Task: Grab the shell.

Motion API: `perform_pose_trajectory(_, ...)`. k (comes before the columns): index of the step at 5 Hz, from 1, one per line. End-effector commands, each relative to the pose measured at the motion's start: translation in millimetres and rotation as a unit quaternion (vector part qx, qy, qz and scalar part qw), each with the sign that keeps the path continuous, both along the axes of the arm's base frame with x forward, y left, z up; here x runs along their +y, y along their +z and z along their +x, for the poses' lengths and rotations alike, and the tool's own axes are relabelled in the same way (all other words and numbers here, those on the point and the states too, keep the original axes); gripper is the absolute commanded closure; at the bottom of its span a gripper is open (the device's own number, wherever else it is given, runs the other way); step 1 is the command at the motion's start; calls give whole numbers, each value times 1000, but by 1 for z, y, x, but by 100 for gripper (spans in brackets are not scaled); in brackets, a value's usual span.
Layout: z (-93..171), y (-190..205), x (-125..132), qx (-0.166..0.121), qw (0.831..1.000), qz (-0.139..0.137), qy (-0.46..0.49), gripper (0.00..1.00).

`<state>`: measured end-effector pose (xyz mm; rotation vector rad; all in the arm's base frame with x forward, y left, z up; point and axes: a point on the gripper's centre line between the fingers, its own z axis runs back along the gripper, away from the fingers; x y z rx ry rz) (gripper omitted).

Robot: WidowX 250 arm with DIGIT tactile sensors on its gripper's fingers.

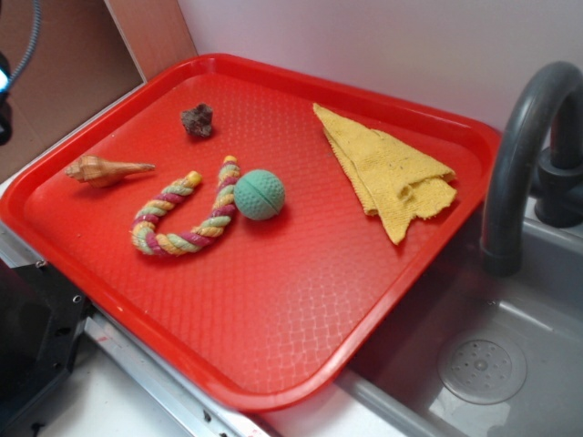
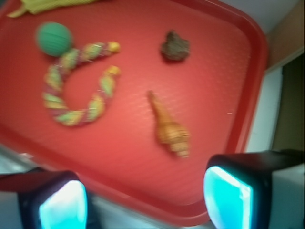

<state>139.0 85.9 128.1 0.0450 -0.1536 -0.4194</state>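
Note:
The tan-orange spiral shell lies on the red tray near its left edge, thin point towards the rope toy. In the wrist view the shell lies ahead of my gripper, slightly right of centre, point away from me. My gripper is open and empty, high above the tray's near rim, with its cyan pads wide apart. The gripper is mostly out of the exterior view, just showing at its upper left edge.
A dark lumpy rock-like piece lies behind the shell. A striped rope toy curls in a U beside a green ball. A folded yellow cloth lies at the back right. A grey faucet and sink stand right.

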Motion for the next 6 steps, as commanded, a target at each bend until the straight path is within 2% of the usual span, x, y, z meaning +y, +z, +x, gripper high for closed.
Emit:
perform_pose_trajectory(1, 33, -43, 14, 32, 999, 10, -20, 0)
perform_pose_trajectory(2, 44, -73, 10, 71, 997, 16, -41, 0)
perform_pose_trajectory(3, 46, -103, 9, 116, 991, 35, -52, 0)
perform_pose_trajectory(5, 48, -123, 26, 150, 987, 40, -43, 0)
perform_pose_trajectory(6, 48, -118, 30, 149, 987, 35, -52, 100)
